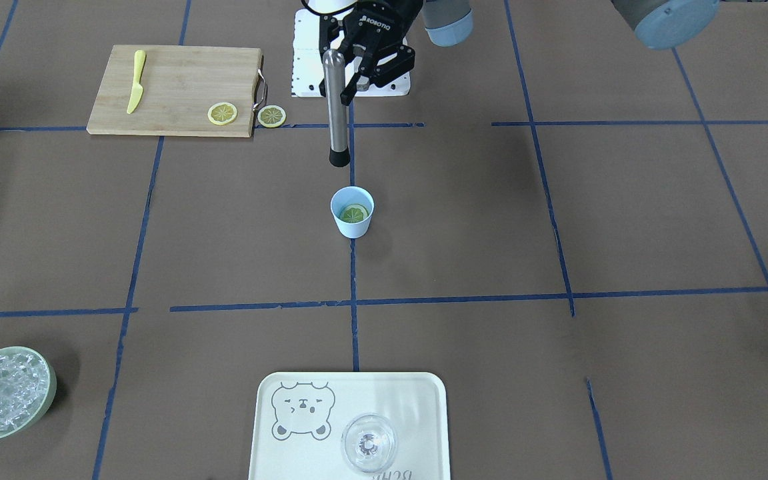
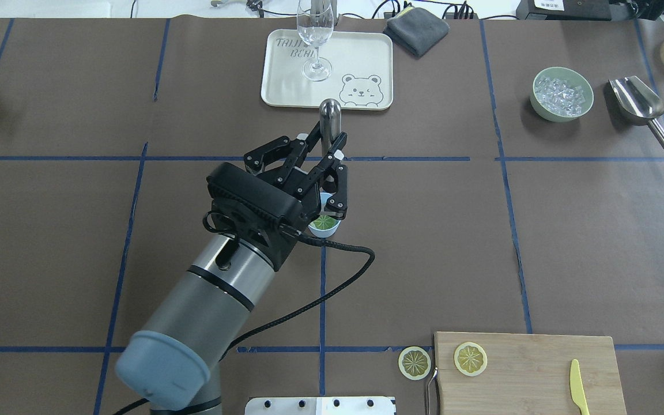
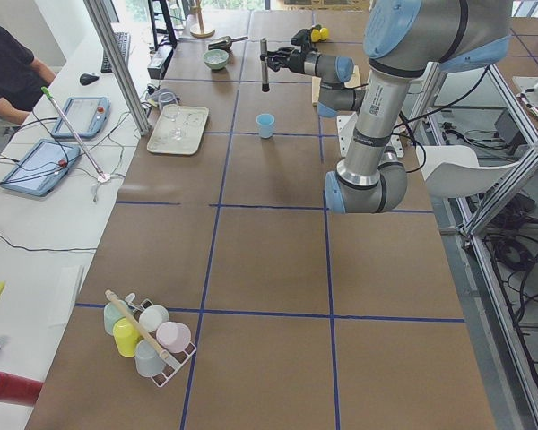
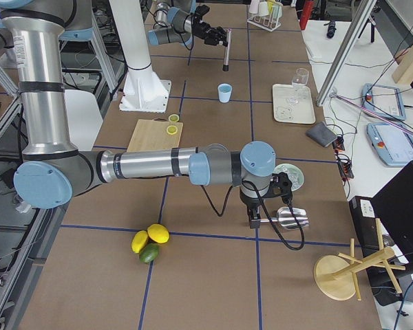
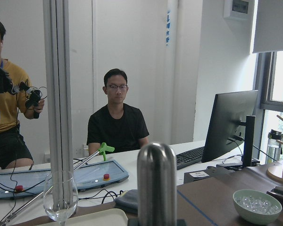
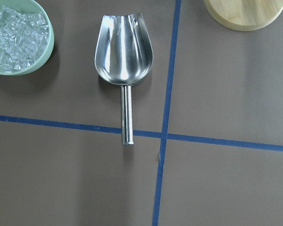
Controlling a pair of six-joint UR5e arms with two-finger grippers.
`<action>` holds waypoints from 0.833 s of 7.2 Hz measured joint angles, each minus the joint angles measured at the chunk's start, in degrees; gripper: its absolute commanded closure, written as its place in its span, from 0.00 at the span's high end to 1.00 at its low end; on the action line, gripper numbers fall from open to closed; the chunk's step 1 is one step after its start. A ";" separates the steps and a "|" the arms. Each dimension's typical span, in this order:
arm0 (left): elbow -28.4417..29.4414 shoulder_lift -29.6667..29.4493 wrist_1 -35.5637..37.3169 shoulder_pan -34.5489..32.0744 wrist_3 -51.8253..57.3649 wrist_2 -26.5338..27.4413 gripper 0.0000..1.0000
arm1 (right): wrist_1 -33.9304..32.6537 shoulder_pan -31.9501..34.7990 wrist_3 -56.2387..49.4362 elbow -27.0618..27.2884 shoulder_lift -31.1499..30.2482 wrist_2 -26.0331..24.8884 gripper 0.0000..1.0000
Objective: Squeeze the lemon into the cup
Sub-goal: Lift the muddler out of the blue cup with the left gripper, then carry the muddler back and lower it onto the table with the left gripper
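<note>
The steel rod (image 5: pixel 156 183) is standing closest, clamped upright in my left gripper (image 2: pixel 325 145), its tip hanging at twelve o'clock from the cup (image 1: pixel 352 228). The lemon (image 1: pixel 354 214) is lying inside that cup. My right gripper (image 4: pixel 265 206) is hovering over the scoop (image 6: pixel 124 52); it is fully open.

A: Where's the cup (image 1: pixel 351 229)?
B: Upright, light blue, mid-worktop — well clear of every edge.
A: And the lemon slice (image 1: pixel 355 214)?
B: Lying inside it, low down — rind green, greenish segmented flesh facing up.
</note>
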 measured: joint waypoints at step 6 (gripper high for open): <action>-8.26 23.24 -6.60 -13.60 2.78 -27.62 0.00 | -0.01 0.00 0.03 1.59 -0.29 0.52 1.00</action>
